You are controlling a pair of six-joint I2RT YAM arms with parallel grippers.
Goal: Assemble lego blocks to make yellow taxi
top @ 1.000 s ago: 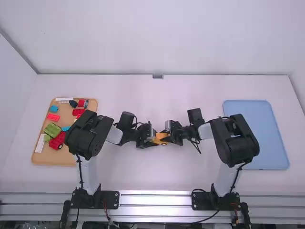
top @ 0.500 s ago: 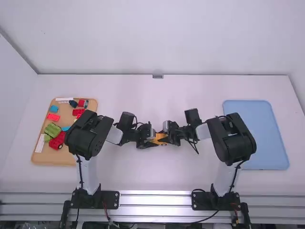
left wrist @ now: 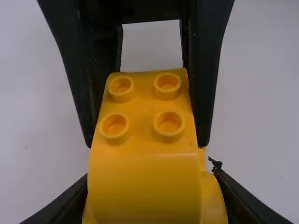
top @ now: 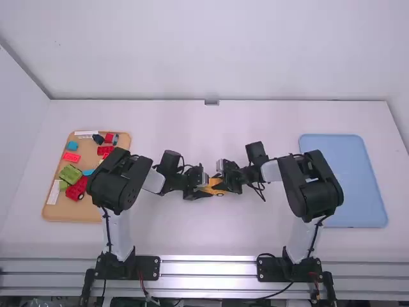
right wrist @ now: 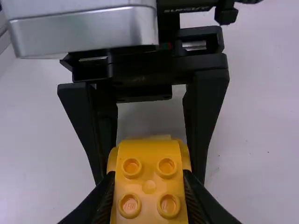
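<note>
Near the table's middle, my left gripper (top: 202,189) and right gripper (top: 223,183) meet from opposite sides at the yellow taxi (top: 216,187). In the left wrist view my left gripper (left wrist: 152,189) is shut on the yellow taxi (left wrist: 142,182), which has a rounded front and studs on top; the right gripper's fingers flank its studded far part. In the right wrist view my right gripper (right wrist: 149,184) is shut on the studded yellow body (right wrist: 149,186); the left gripper's fingers stand at its far end. The taxi's underside is hidden.
A wooden tray (top: 54,210) at the left carries red, blue and green blocks, including a red wheeled piece (top: 77,188), partly beneath the left arm. At the right lies a blue tray (top: 358,182), with the right arm's elbow over its near left part.
The right gripper and forearm have shifted slightly left, toward the left gripper, and the right elbow moved a little left too. My left arm has kept its place.
</note>
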